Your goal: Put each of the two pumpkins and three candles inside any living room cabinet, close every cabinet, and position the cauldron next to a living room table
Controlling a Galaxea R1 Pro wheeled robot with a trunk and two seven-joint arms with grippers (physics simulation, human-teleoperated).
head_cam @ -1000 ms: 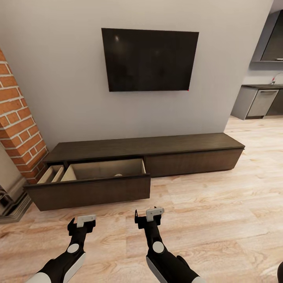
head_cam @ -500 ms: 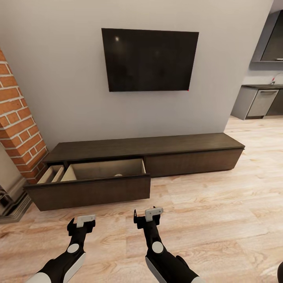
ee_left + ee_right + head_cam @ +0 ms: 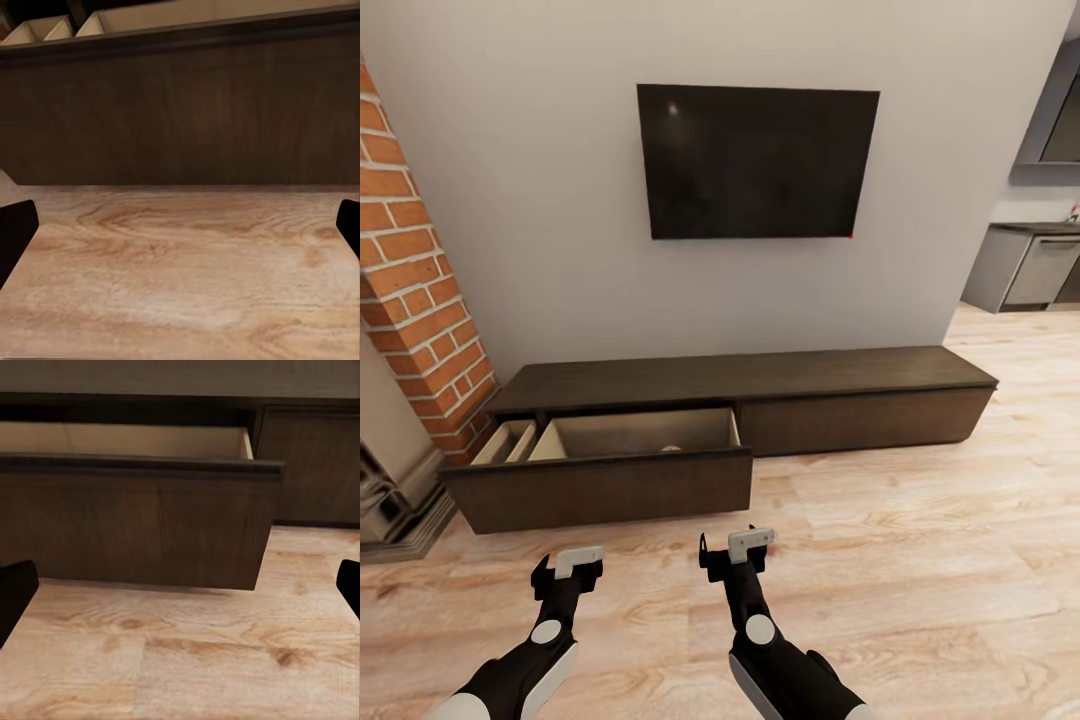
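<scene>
A pale grey wall point(image 3: 540, 200) fills the head view, with a dark television point(image 3: 758, 162) mounted flat on it. A brick chimney point(image 3: 415, 290) stands at the view's left, and grey kitchen units point(image 3: 1032, 268) show far off at the right. Light wood floor point(image 3: 920, 560) runs from the wall toward the robot.

Against the wall, under the television, sits the cabinet point(image 3: 860, 395), long, low and dark brown. Its left drawer point(image 3: 610, 490) is pulled well out over the floor, showing pale wood insides split into compartments. That opening is likely there to take the pumpkins and candles. Something small and pale shows just over the front edge of the larger compartment; it is too small to identify. The cabinet's right front sits flush. No pumpkin is visible in the drawer as seen from here.

Nearest the robot, both arms reach forward low over the floor, just short of the drawer front, probably kept tucked while the robot moves about. The left gripper point(image 3: 568, 572) is spread wide and holds nothing; in its wrist view the dark fingertips point(image 3: 15, 232) sit at the far edges, with bare floor and drawer front between. The right gripper point(image 3: 735, 556) is likewise wide apart and empty, facing the drawer's right corner.
</scene>
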